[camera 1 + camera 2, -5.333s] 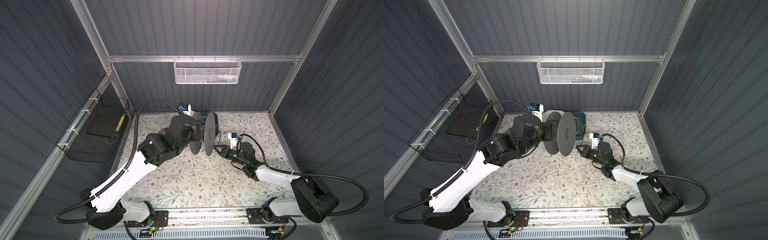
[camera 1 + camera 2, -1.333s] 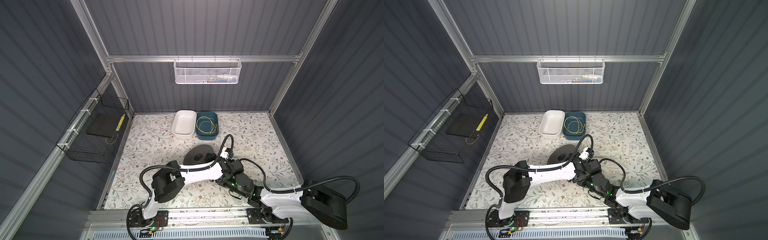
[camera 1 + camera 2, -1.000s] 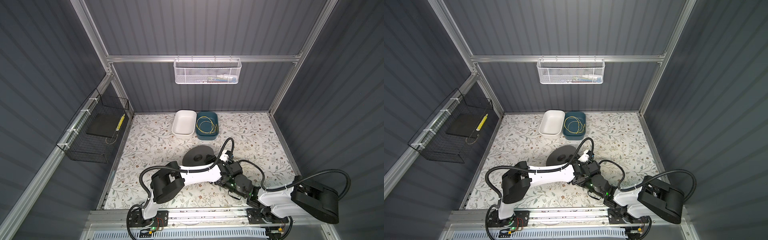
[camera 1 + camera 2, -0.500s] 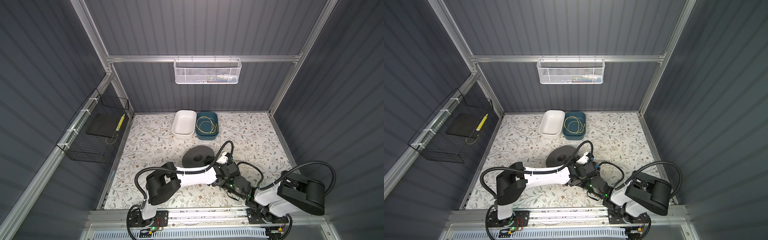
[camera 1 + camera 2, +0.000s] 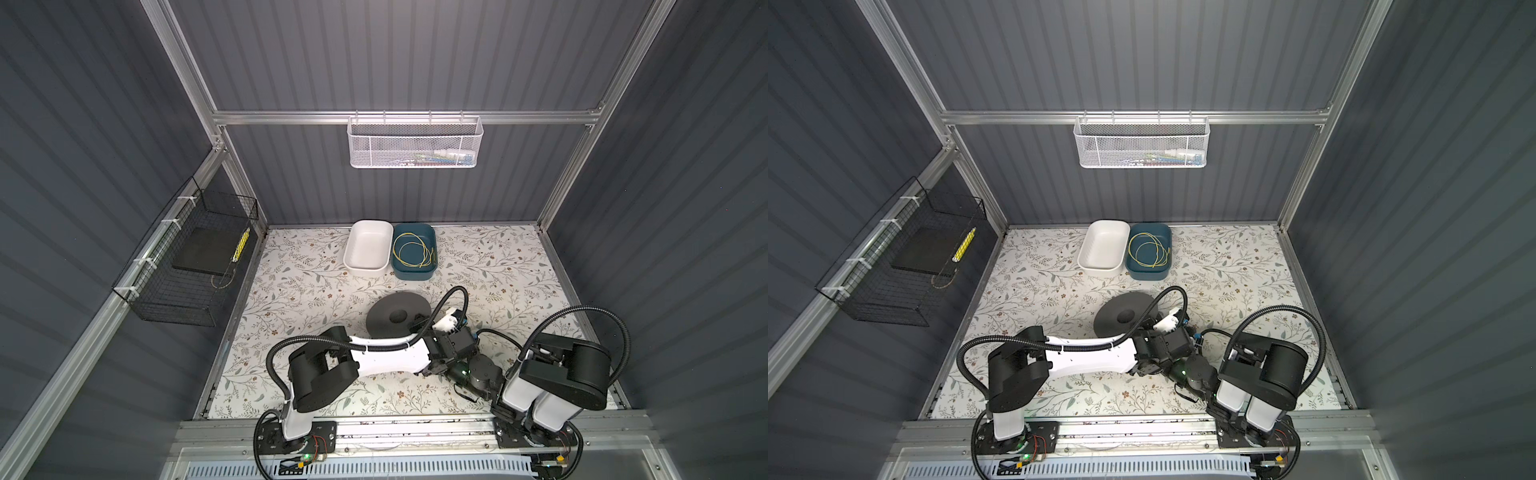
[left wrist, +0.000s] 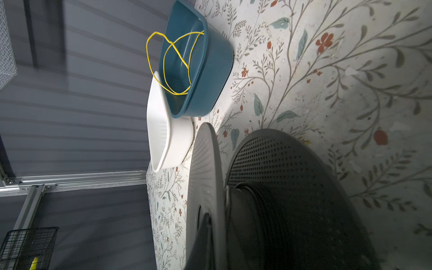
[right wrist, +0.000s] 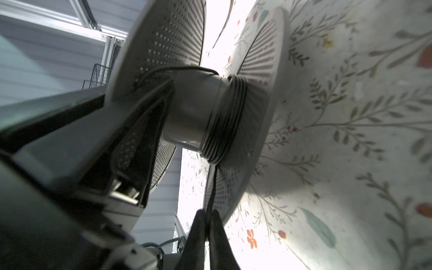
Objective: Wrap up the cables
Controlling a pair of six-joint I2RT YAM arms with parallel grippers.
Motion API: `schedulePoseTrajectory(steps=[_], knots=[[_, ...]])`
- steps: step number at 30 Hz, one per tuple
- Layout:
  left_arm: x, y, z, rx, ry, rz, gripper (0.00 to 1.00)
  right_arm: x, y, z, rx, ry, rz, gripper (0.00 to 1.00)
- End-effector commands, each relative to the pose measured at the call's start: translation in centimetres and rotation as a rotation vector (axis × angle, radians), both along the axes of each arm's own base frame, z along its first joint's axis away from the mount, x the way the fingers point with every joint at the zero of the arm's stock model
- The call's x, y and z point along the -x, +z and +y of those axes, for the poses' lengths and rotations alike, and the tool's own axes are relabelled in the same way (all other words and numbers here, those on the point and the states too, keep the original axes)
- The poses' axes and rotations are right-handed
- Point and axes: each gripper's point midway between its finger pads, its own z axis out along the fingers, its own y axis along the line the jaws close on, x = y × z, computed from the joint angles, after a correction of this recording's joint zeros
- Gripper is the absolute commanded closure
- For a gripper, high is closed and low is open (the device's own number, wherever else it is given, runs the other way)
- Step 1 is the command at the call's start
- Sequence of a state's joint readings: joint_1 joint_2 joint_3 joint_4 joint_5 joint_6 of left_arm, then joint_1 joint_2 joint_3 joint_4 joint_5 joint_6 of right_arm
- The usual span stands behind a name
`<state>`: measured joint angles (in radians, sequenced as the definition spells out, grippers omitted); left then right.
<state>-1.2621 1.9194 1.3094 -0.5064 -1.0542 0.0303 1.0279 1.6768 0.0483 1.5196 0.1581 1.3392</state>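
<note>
nearest the front rail both arms lie folded low, the left one stretched across so the two wrists meet right of centre. the right pincer [image 7: 207, 218] sits just beside the lower flange of the reel [image 5: 395, 318], its tips pinched together on a single strand of the cable [image 7: 224, 121]. that strand runs from the tips up to the hub, where the cable is wound in several tight turns pressed against the lower flange. a loose strand also arcs over the hub beside the upper flange. the left pincer [image 5: 419, 323] is clamped on the rim of the upper flange. the reel lies flat, lower flange on the worktop [image 5: 307, 286], a little left of the middle. bare worktop spreads to its left as far as the side rail, with a narrower strip to its right; the right arm's folded bulk fills the near right corner. farther back, well apart from the reel, a white tub [image 5: 368, 249] and a blue tub [image 5: 413, 274] stand just beside each other by the back wall, a yellow wire [image 5: 394, 249] coiled in the blue one. a wire basket [image 5: 178, 282] hangs on the left wall and a mesh basket [image 5: 415, 145] on the back wall.
</note>
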Motion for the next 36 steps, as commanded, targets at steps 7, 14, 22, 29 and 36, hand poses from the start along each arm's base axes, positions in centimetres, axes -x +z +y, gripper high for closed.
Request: schedulePoseTrajectory(steps=[7,14,22,29,36], knots=[[3.1,-6.7,-2.6,0.120,-0.101,0.297,1.00,-0.8,-4.1,-2.5,0.113,-0.104,0.085,0.86],[3.6,-7.7,-2.9,0.132,-0.131,0.329,1.00,-1.4,-4.1,-2.2,0.109,-0.098,0.085,0.84],[4.0,-8.7,-2.6,0.155,-0.130,0.350,1.00,-1.7,-4.1,-1.9,0.107,-0.099,0.087,0.84],[4.3,-10.5,-2.2,0.145,-0.138,0.362,0.97,-0.7,-5.5,-3.3,0.133,-0.111,0.136,0.77],[4.2,-11.5,-2.9,0.147,-0.160,0.360,0.92,-0.2,-6.4,-6.6,0.170,-0.189,0.167,0.70]])
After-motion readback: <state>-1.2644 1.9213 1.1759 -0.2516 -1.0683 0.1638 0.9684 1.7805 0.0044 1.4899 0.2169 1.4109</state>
